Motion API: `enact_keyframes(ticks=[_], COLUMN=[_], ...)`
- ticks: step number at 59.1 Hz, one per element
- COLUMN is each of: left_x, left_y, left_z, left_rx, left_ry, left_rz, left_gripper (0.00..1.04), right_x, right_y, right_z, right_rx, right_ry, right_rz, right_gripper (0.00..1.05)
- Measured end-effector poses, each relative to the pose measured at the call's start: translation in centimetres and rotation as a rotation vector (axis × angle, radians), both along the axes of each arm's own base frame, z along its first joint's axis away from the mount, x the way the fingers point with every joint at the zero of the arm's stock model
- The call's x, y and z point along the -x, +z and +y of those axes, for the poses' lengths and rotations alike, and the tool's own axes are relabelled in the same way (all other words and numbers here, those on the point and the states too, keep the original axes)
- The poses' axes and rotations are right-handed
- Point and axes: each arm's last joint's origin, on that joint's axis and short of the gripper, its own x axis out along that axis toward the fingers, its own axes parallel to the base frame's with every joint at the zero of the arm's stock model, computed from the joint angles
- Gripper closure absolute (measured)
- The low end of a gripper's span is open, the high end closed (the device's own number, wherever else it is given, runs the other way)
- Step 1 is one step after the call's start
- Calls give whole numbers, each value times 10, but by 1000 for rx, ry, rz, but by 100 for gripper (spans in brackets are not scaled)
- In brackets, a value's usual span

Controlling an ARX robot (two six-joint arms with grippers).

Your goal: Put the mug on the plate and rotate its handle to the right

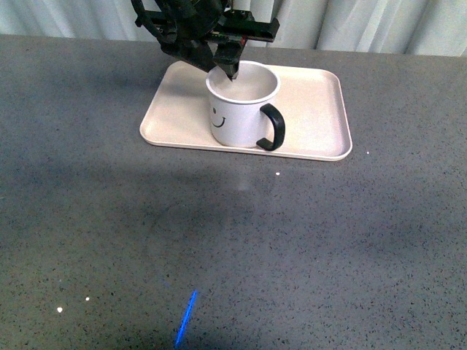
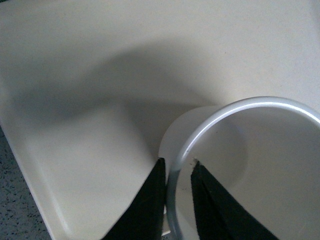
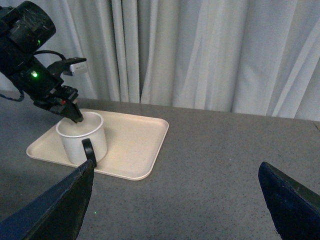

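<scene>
The white mug (image 1: 237, 117) with a black smiley face stands upright on the pale pink-beige plate (image 1: 314, 109). Its black handle (image 1: 273, 127) points to the front right. My left gripper (image 1: 228, 71) is slightly open around the mug's far-left rim, one finger inside and one outside. The left wrist view shows the rim (image 2: 200, 135) between the two black fingers (image 2: 150, 200) over the plate (image 2: 75, 150). My right gripper (image 3: 175, 200) is open and empty, off to the side above the table, with the mug (image 3: 82, 137) and plate (image 3: 135, 145) ahead of it.
The plate lies on a dark grey speckled table (image 1: 219, 248) near its far edge. White curtains (image 3: 200, 50) hang behind the table. A blue light streak (image 1: 185, 321) lies on the table near the front.
</scene>
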Motion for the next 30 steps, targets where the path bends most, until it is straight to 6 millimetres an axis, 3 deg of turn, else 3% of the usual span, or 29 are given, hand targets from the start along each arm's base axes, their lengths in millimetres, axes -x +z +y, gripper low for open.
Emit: enact_keyframes(ticks=[10,21,30], left_x=[8,29,58], left_y=[7,54,90], left_z=[8,49,89], left_rx=[-18,48,175], left_ry=[20,92,154], left_rz=[-30,-167,-272], left_gripper=[40,8,9], right_x=[0,0,0], right_y=[0,0,0], right_z=[0,0,0], right_rx=[0,0,0], right_ry=[0,0,0], right_rz=[0,0,0], right_gripper=[9,9,9])
